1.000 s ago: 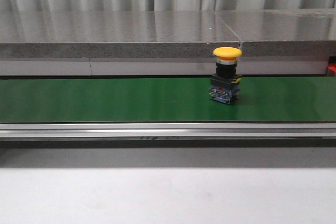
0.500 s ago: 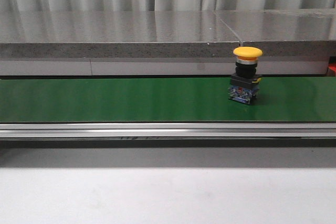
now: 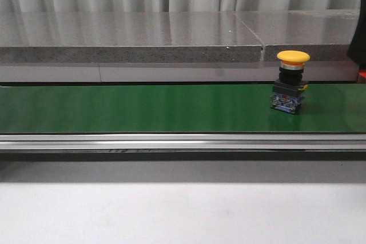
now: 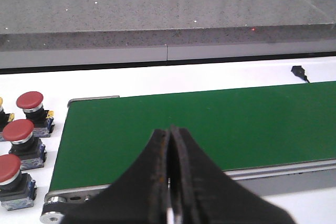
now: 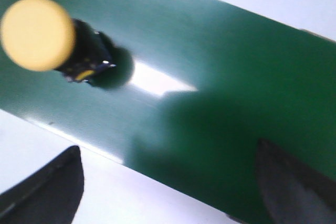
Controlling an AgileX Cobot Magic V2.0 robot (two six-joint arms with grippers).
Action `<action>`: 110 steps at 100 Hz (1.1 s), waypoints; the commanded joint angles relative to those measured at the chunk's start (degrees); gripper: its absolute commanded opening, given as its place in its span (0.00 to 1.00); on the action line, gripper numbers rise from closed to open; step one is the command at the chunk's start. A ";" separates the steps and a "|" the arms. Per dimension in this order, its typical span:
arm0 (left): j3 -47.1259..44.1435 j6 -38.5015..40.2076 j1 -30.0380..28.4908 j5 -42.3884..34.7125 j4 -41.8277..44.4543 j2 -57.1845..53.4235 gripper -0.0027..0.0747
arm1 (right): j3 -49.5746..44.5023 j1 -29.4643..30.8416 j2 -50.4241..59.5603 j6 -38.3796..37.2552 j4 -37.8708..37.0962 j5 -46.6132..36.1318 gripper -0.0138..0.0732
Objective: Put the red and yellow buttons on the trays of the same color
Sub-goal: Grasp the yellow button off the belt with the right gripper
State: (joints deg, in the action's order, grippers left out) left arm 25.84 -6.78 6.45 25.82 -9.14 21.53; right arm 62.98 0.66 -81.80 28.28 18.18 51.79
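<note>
Green belt (image 3: 143, 108) runs across the front view with one yellow button (image 3: 290, 88) standing upright on it, toward the right end, cap up, black and blue body below. Compared with the frames half a second and a second earlier, the button sits further right along the belt. Grey speckled stone ledge (image 3: 131, 35) lies behind the belt, pale tabletop (image 3: 171, 212) in front. Right wrist view: same yellow button (image 5: 38, 33) seen from above, blurred, on the belt (image 5: 220, 77); right gripper (image 5: 173, 182) fingers (image 5: 50, 187) spread wide apart with nothing between them, the button well clear of them. Left wrist view: left gripper (image 4: 170, 182) fingers (image 4: 157, 177) pressed together, empty, over the near edge of the belt (image 4: 210, 124). Three red buttons (image 4: 21, 135) stand upright on the white tabletop (image 4: 220, 74) just beside the belt's end. Only the edge of a red tray visible, at the far right of the front view, behind the belt.
</note>
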 commanded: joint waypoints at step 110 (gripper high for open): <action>1.47 0.38 0.47 -3.97 -0.89 0.30 0.01 | 1.39 -2.14 -6.27 6.66 12.49 -10.31 0.31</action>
State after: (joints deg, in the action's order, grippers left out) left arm 25.84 -6.78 6.45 25.82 -9.14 21.53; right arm 62.98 -2.27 -91.33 35.62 29.01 41.88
